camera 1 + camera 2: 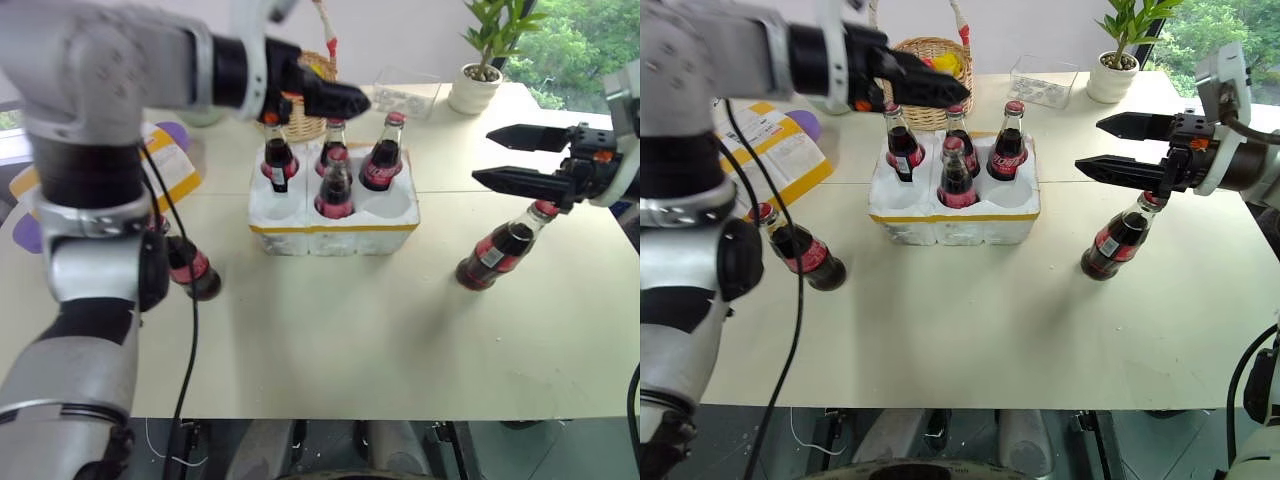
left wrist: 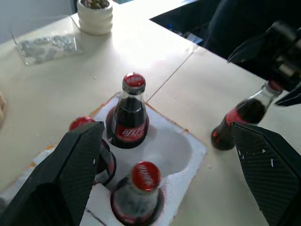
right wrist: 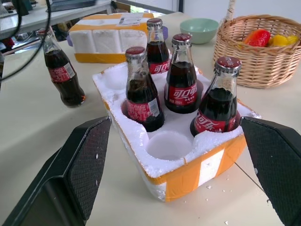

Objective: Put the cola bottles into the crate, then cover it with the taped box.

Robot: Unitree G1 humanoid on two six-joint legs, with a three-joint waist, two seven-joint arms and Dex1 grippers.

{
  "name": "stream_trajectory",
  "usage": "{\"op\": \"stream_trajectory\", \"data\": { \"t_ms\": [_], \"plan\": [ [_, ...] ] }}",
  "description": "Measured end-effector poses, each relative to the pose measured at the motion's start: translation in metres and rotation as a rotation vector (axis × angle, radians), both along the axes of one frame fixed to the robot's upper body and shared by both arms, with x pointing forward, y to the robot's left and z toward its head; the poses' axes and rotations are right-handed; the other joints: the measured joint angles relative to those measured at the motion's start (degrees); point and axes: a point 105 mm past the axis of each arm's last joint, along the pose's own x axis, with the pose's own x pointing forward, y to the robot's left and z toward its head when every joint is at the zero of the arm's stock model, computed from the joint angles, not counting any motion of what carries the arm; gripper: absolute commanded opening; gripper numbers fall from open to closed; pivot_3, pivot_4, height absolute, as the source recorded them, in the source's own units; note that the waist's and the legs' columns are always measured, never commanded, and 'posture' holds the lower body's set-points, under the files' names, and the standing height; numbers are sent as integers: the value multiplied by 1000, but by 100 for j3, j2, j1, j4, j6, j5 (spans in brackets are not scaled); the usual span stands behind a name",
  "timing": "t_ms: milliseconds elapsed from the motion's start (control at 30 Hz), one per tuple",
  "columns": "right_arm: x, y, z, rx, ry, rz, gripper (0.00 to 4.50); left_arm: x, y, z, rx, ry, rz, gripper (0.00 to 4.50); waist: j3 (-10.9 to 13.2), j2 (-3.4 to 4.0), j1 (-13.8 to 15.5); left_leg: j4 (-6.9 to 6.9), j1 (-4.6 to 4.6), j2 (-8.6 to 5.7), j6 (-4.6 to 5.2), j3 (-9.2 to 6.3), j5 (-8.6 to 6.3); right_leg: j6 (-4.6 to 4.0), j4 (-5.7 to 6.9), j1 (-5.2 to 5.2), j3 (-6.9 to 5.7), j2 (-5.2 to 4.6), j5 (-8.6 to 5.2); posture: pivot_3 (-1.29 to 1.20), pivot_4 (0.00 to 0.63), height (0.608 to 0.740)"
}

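the low white foam crate with a yellow band round its rim sits in the upper middle of the head views, on the cream tabletop. four small glass cola bottles with red caps and red labels stand upright in its round wells: one at the back left, one at the back middle, one at the back right and one in the front middle well. the front left and front right wells hold no bottle.

a fifth cola bottle stands on the table at centre right, well apart from the crate, leaning a little. a sixth bottle is on the table at centre left, tilted, partly behind the robot's left arm.

the left gripper hangs above the back of the crate in the upper middle of the frame, its black fingers spread wide and holding nothing; in its wrist view the fingers frame the bottles from above. the right gripper is at the upper right, just above the fifth bottle's cap, jaws wide apart and empty.

the large white foam box with broad yellow tape and a shipping label lies at the far left of the table. a woven wicker basket stands behind the crate, and a potted green plant in a white pot is at the upper right.
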Motion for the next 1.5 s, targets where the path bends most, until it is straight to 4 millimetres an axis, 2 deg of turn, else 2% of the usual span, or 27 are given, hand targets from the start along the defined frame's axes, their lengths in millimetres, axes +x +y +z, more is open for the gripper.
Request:
{"op": "stream_trajectory", "data": {
  "t_ms": [133,233,333,400,433,500,567,667,800,1033,1233,1500],
  "plan": [
    [2,-1,-2,-5,3,-1,4500,-10,34,17,16,-39,40,4466,-1,2,-14,-4,2,1,-2,0,1,0,0,-2,5,-1,0,0,150,738],
    [3,1,-2,-10,3,8,4500,-16,66,17,38,-109,59,4466,-5,10,-15,-7,5,1,-3,5,1,0,-2,-3,9,-2,0,0,150,738],
    [3,0,-3,-11,8,17,4500,-27,118,1,72,-152,57,4466,-4,11,-40,-21,7,8,-11,10,6,-4,-2,-11,13,1,0,0,150,738],
    [3,0,-4,-19,10,26,4500,-36,137,-7,100,-162,38,4466,-3,9,-22,-16,5,8,-9,10,5,-5,-5,-8,11,-1,0,0,150,738],
    [4,5,-3,-37,6,52,4500,-50,159,-21,152,-157,40,4466,-7,22,-46,-27,5,8,-5,17,3,-9,-20,-10,13,-3,3,0,150,738],
    [4,1,-2,-44,11,50,4500,-68,192,-61,223,-16,51,4466,-14,33,-31,-34,26,10,3,34,-2,-11,-16,-1,13,-9,4,0,150,738],
    [6,1,0,-45,10,54,4500,-79,203,-80,230,40,38,4466,-7,20,13,-27,17,14,21,26,-13,-14,-21,1,4,-8,6,0,150,738],
    [6,5,5,-58,1,82,4500,-93,215,-84,216,7,64,4466,-7,14,54,-18,18,14,37,16,-25,-19,-35,16,-8,-8,9,0,150,738],
    [10,4,3,-66,15,80,4500,-101,219,-91,181,-53,112,4466,-8,15,44,-23,22,14,40,17,-27,-19,-38,17,-9,-10,9,0,150,738],
    [12,8,7,-70,14,106,4500,-103,211,-147,169,-42,185,4466,-9,20,-16,-34,22,18,38,21,-26,-19,-35,9,-3,-8,9,0,150,738],
    [11,10,8,-76,21,114,4500,-92,211,-174,196,-67,253,4466,-10,20,35,-29,24,17,39,21,-27,-21,-37,16,-4,-10,11,0,150,738],
    [10,11,11,-77,23,121,4500,-71,194,-202,147,-89,270,4466,-11,20,20,-29,23,17,39,21,-27,-21,-37,14,-4,-8,11,0,150,738]
  ]
}}
